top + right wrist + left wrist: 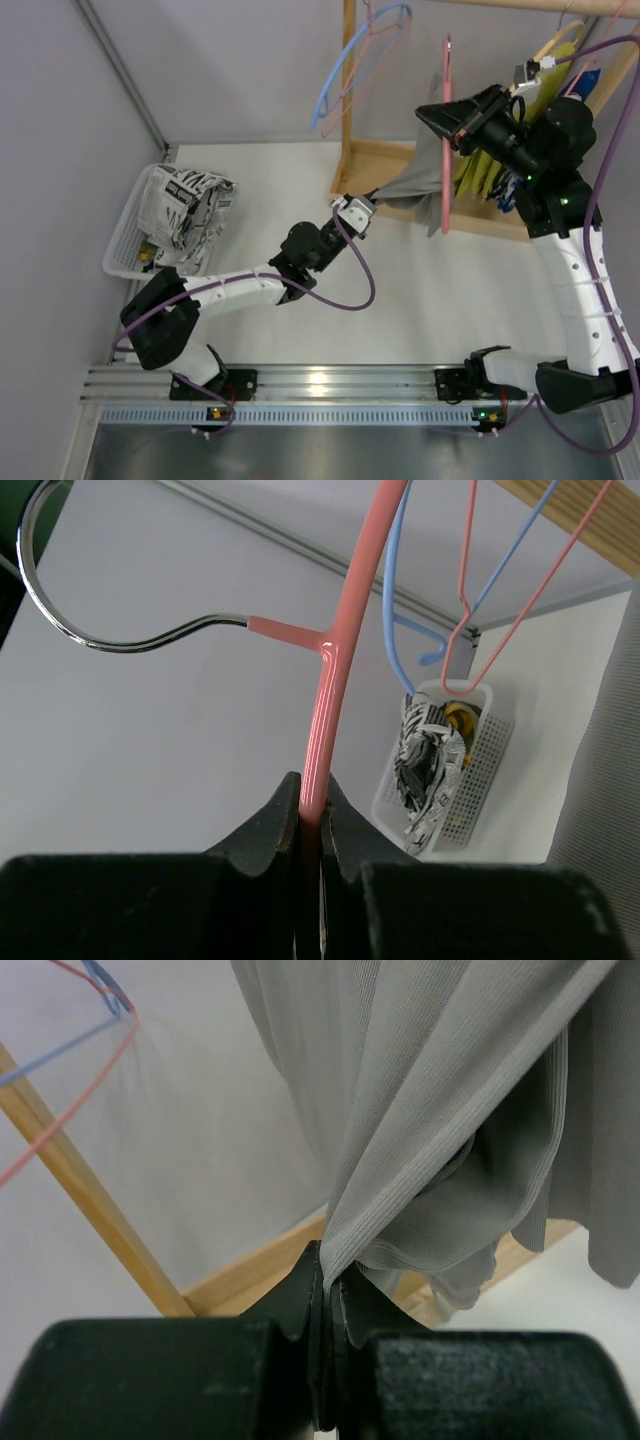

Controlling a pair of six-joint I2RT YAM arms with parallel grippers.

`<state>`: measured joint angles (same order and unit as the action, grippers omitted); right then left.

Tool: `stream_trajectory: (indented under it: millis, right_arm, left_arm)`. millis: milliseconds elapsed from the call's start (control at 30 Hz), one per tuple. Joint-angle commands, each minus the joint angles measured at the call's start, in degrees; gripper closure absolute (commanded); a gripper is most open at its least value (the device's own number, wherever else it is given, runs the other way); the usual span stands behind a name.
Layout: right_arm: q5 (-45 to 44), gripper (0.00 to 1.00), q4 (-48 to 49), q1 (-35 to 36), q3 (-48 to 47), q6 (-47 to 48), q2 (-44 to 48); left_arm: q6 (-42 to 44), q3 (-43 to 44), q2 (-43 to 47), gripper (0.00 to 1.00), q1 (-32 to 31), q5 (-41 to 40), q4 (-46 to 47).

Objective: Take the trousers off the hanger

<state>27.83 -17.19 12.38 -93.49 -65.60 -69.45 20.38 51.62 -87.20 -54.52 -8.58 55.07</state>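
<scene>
White tabletop (450,300), wooden rack (349,100) behind; left gripper (325,1280) pinches trousers (450,1080) fabric tight, right gripper (312,815) clamps pink hanger (335,660) arm.

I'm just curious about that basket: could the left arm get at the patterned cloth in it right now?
Probably not yet. Nothing stands between the left gripper and the patterned cloth, but its jaws are clamped on the trousers; it would have to let go first.

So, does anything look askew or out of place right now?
Only what the job causes: the hanger is off the rail, turned on end in the right jaws, and the trousers stretch sideways to the left jaws. The patterned cloth overhangs its basket.
</scene>
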Motion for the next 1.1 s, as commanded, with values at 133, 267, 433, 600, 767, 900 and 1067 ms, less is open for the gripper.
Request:
stream_trajectory:
  millis: [133,267,433,600,767,900,1067]
  right_arm:
    - [-11.9,1.00,-5.0,4.0,-0.8,7.3,0.8]
    - [-15.7,1.00,-7.8,4.4,-1.1,7.8,-0.7]
    - [-17.1,1.00,-9.3,4.8,-2.3,7.1,-1.8]
    - [-17.5,1.00,-8.7,5.8,-4.6,5.3,-2.6]
    - [-20.6,1.00,-10.8,7.1,-7.9,5.0,-3.2]
    - [-21.4,1.00,-11.8,7.6,-8.9,4.4,-3.5]
    - [-21.2,1.00,-11.9,7.5,-10.0,3.4,-3.9]
  left_arm:
    - [-12.6,3.4,-0.6,1.00,0.2,1.6,-5.1]
    - [-15.1,1.1,0.4,1.00,0.1,5.5,-6.3]
    - [-15.5,-2.5,3.6,1.00,-1.5,7.9,-6.7]
    - [-13.6,-2.9,4.4,0.78,-3.3,8.3,-6.7]
    - [-12.6,-2.0,3.5,0.56,-4.9,8.3,-6.7]
    - [-11.9,-1.4,2.7,0.50,-5.5,10.0,-6.7]
    - [-10.5,-1.8,2.0,0.43,-6.8,9.2,-6.7]
